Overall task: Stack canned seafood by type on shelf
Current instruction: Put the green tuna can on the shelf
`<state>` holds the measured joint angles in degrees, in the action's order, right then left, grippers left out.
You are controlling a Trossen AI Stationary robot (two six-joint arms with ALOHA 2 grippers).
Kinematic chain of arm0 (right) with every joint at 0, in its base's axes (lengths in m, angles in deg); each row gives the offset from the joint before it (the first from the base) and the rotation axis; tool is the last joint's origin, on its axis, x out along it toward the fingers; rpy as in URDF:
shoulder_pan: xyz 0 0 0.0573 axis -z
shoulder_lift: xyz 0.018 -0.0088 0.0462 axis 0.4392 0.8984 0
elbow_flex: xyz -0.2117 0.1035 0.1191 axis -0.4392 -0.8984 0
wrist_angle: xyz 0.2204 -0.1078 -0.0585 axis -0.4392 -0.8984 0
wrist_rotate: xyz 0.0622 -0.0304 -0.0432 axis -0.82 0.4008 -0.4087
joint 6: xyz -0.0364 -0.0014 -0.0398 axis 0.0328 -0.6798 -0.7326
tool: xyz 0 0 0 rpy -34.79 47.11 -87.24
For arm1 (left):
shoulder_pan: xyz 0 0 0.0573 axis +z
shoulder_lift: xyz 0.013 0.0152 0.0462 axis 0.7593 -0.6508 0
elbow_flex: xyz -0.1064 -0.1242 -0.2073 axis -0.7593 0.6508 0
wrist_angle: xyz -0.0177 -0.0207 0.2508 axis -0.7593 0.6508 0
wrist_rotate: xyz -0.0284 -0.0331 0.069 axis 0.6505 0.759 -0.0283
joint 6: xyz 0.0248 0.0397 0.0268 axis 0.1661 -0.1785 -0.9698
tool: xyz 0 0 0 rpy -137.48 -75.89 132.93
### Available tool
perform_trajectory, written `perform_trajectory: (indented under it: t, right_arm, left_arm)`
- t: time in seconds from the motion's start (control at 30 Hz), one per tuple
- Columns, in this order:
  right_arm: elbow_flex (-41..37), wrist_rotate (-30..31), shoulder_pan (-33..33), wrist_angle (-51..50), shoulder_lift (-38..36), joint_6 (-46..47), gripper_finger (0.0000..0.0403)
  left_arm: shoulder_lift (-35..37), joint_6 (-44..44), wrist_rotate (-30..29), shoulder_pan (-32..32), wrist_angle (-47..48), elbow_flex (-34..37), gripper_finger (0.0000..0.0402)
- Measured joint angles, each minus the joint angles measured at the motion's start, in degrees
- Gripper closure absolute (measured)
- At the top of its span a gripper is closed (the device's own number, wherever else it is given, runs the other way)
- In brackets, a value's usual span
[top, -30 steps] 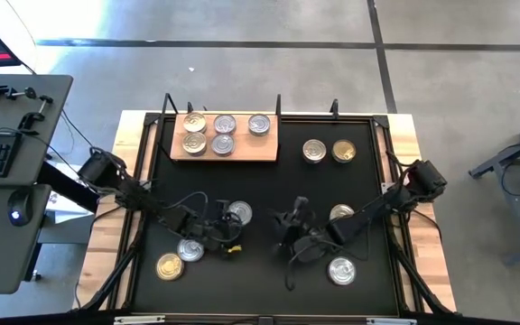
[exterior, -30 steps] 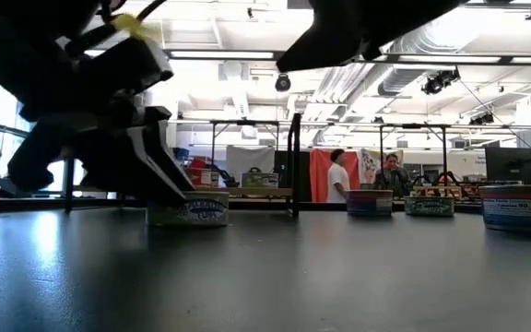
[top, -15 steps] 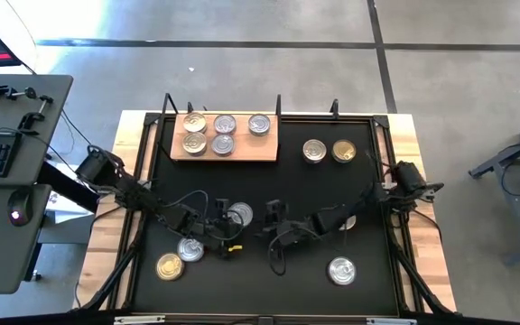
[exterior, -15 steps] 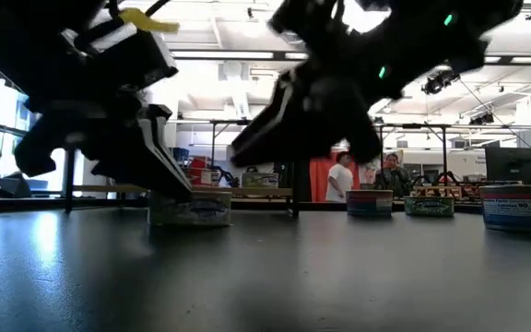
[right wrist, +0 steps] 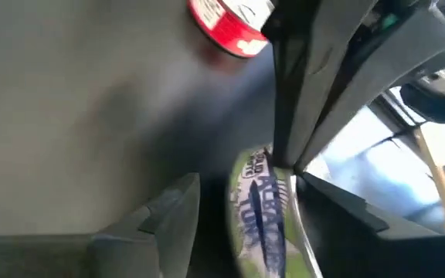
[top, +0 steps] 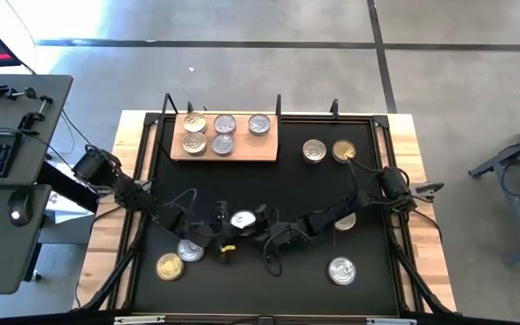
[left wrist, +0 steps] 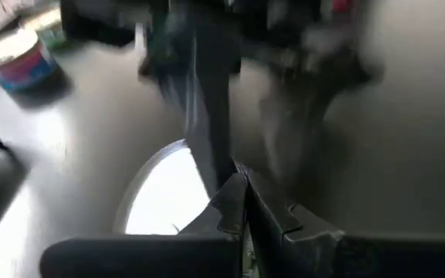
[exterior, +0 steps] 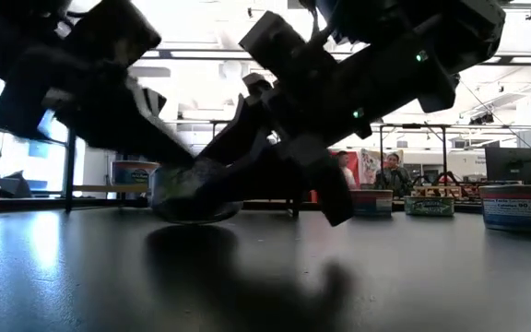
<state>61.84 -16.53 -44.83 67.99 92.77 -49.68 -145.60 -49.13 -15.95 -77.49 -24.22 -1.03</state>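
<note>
Mid-bench handover of one tin [top: 243, 219], lifted and tilted, well in front of the shelf [top: 224, 150]. The left tool [top: 227, 227] is closed on the tin's edge; its fingers [left wrist: 234, 208] meet beside the bright lid [left wrist: 168, 193]. The right tool [top: 264, 221] stands apart, its fingers [right wrist: 172, 208] straddling the labelled wall [right wrist: 263, 208] without yet clamping. The tin looks rigid, compact and fairly dense, with smooth metal likely to slip under a rim pinch. The surer hold is probably across the side wall, square to its axis. Five tins [top: 223, 133] already sit on the shelf; others lie on the bench [top: 269, 185] nearer than it.
</note>
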Motion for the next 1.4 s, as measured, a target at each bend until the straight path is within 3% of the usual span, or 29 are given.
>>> perform_trajectory:
  t: [0.27, 0.47, 0.57, 0.67, 0.77, 0.87, 1.1, 1.4]
  right_arm:
    - [0.05, 4.66, -0.11, -0.33, 0.06, -0.63, 0.0213]
    - [0.04, 7.19, -0.98, -0.33, 0.05, 0.04, 0.0286]
    - [0.02, 10.82, -1.35, -2.15, -0.67, 0.74, 0.0285]
    - [1.73, 16.09, -0.8, -9.19, -2.89, 4.92, 0.0285]
    - [6.51, 21.17, 1.7, -18.15, -4.32, 6.87, 0.0285]
    - [12.73, 22.22, 5.69, -25.77, -4.03, 6.95, 0.0285]
    - [22.15, 23.96, 16.26, -31.89, -0.43, 6.9, 0.0285]
    - [23.17, 21.53, 23.08, -37.47, 1.74, 9.27, 0.0285]
  left_arm:
    - [0.1, -0.36, 0.95, -0.01, -2.94, 0.26, 0.0401]
    - [0.88, -2.42, -0.86, -0.24, -2.08, 0.2, 0.0393]
    - [3.76, -3.57, -4.11, -1.2, 4.9, 0.19, 0.0381]
    - [8.63, 2.37, -10.74, -2.67, 17.77, 0.2, 0.0373]
    - [12.91, 15.28, -19.05, -3.82, 31.46, 0.22, 0.0372]
    - [14.93, 27.09, -24.45, -4.5, 39.58, 0.22, 0.0371]
    - [13.68, 33.52, -28.99, -6.86, 40.24, 0.22, 0.0371]
    - [12.62, 33.89, -30.61, -8.73, 39.3, 0.22, 0.0371]
